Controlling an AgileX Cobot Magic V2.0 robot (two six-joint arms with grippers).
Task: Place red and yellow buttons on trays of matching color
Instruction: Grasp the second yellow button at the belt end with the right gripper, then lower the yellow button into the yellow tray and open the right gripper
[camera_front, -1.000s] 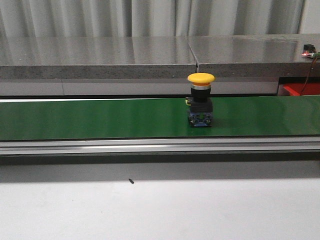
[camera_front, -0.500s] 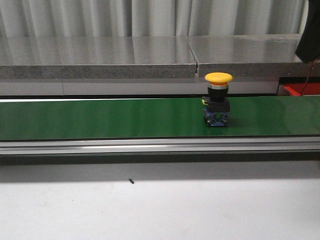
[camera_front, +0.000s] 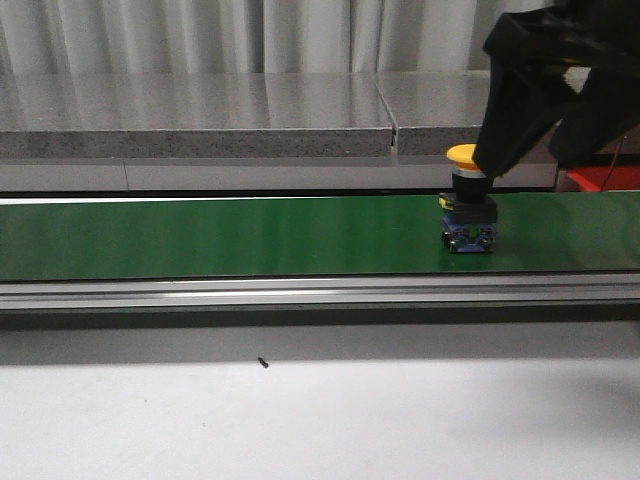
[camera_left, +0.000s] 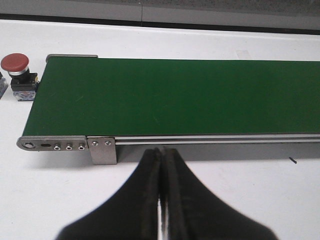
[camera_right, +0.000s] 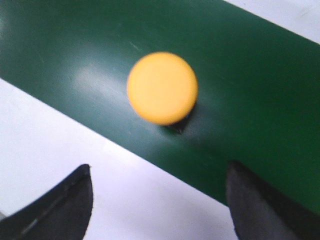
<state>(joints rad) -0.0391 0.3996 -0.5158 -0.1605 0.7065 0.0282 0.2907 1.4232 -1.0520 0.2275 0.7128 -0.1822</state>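
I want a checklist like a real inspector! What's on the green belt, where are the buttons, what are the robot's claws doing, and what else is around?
Surface: green conveyor belt with a metal rail along its near side, set on a white table.
Job's things: yellow button upright on the belt, toward the robot's right; red button on the white table just off the belt's end. No trays seen.
Clutter: a small dark speck on the table.
Grippers: right gripper open, above the yellow button, not touching it; left gripper shut, empty, over the table.
Cables: nothing seen clearly.
Surroundings: grey shelf, pale curtain, something red at far right.
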